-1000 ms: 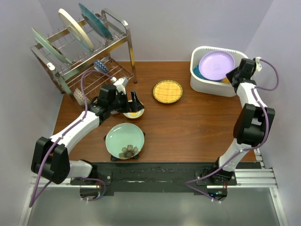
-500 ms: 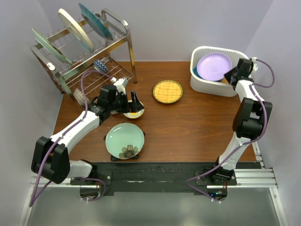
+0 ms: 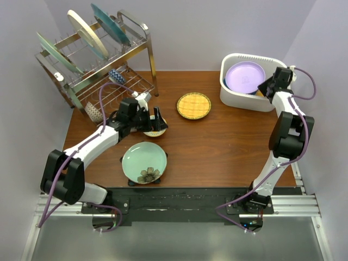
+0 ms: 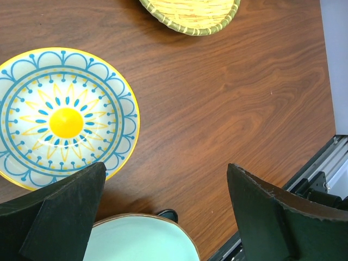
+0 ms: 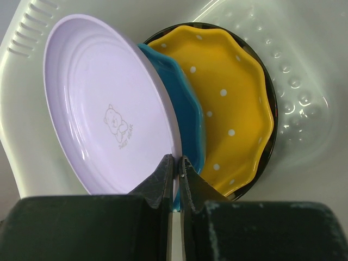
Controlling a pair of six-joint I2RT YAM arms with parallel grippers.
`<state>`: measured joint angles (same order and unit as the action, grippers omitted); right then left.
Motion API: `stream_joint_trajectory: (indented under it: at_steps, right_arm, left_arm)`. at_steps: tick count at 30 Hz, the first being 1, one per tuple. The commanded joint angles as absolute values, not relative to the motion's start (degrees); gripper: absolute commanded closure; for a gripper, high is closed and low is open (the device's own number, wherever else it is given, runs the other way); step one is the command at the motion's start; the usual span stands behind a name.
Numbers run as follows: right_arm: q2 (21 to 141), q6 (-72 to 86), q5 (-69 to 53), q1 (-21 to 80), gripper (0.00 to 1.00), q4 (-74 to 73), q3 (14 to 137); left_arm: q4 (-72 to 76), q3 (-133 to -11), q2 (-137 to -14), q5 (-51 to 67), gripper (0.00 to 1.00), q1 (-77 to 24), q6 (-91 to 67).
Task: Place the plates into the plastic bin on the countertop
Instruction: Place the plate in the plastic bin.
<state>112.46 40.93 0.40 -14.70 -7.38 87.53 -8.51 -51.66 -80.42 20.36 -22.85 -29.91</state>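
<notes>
Where the lavender plate [image 5: 103, 103] carries print, it is a small outline bear at its middle with fine lettering beneath, too small to read. That plate stands tilted inside the plastic bin [image 5: 304, 49], and the right hand [image 5: 175, 166] is pressed together on its lower rim, pinching the thin edge between both fingers. Just behind it lies a blue scalloped plate [image 5: 187, 122], then a yellow dotted plate [image 5: 228, 103], with a dark-rimmed plate [image 5: 271, 109] showing as a thin arc under them. The bin sits at the far right corner of the bench [image 3: 228, 141], its slotted rim toward the back wall.

The left hand [image 4: 166, 174] is spread wide and holds nothing, hanging over bare wood with a small bowl [image 4: 65, 119], blue-patterned with a yellow centre, just beside its left finger. A mint green plate [image 3: 144, 160] lies near the front edge of the bench, resting on a dark stand whose rounded feet stick out below it. A shallow yellow woven basket [image 3: 193, 105] lies flat near the middle, and a narrow strip of wood runs between it and the bin. The wire rack [image 3: 125, 81] fills the far left corner, with three plates standing in its upper tier. From the left wrist, the bench edge and a metal rail [image 4: 326, 179] show at lower right
</notes>
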Motion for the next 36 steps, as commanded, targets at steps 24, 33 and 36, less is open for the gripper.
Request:
stream_joint_trajectory:
  at_steps: [24, 33, 36]
  right_arm:
    - [111.71, 41.4, -4.13, -14.68, 0.66, -4.31, 87.8]
    - [108.47, 41.22, -2.73, -14.68, 0.59, -3.61, 85.52]
    - [107.14, 41.48, -3.34, -14.68, 0.51, -1.76, 83.76]
  left_arm:
    - [-7.03, -49.31, -74.36, 19.25, 0.02, -22.94, -29.62]
    - [-6.68, -48.78, -74.0, 19.07, 0.02, -23.03, -29.62]
    - [-5.72, -48.78, -74.62, 19.77, 0.02, -22.94, -29.62]
